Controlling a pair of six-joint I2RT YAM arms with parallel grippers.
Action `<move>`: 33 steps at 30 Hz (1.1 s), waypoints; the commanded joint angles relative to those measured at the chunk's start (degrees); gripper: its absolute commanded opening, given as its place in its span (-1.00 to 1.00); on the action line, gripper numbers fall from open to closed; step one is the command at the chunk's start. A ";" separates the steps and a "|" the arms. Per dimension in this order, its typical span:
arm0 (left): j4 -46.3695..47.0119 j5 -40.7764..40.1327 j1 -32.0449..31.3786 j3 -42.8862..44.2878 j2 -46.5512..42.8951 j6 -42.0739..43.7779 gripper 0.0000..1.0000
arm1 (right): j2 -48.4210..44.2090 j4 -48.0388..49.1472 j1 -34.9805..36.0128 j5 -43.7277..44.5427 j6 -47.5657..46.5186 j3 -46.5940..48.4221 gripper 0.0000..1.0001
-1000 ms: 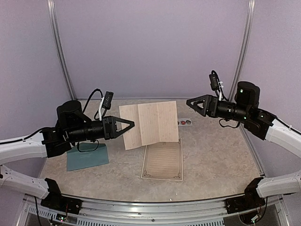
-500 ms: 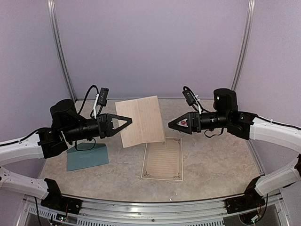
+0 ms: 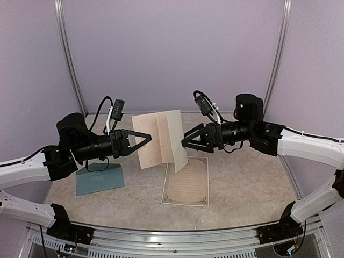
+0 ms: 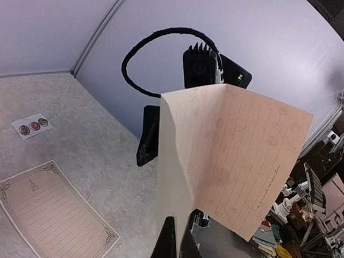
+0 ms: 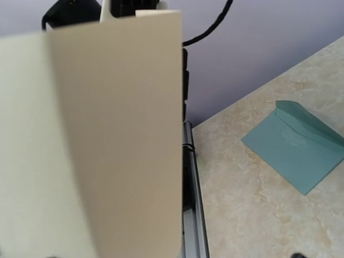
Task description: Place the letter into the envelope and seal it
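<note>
Letter (image 3: 185, 183) flat on table (image 3: 247, 183), apart from raised right pincer (image 3: 184, 143).

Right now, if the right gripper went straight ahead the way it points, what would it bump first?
Probably the folded tan lined paper sheet held up by the left gripper; the open right gripper points at its free edge.
</note>
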 commanded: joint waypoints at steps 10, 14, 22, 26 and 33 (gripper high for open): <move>1.21 -0.15 -0.72 0.13 0.39 0.13 -1.00 | 4.14 4.24 2.60 3.69 1.14 2.86 -0.39; 0.29 -0.09 -0.72 0.24 0.11 0.73 -0.96 | 3.72 4.77 2.57 7.37 1.78 2.18 -1.00; -3.96 -6.11 1.60 -1.16 -5.17 1.95 0.27 | 3.22 3.23 2.25 10.76 2.07 1.46 -1.00; -3.89 -8.47 5.44 -3.69 -9.28 -1.33 0.34 | 3.11 7.50 2.34 2.70 2.83 0.95 -1.00; -3.90 -8.52 6.55 -3.92 -8.84 -3.31 0.31 | 2.84 9.74 3.28 -3.24 2.83 1.62 -1.00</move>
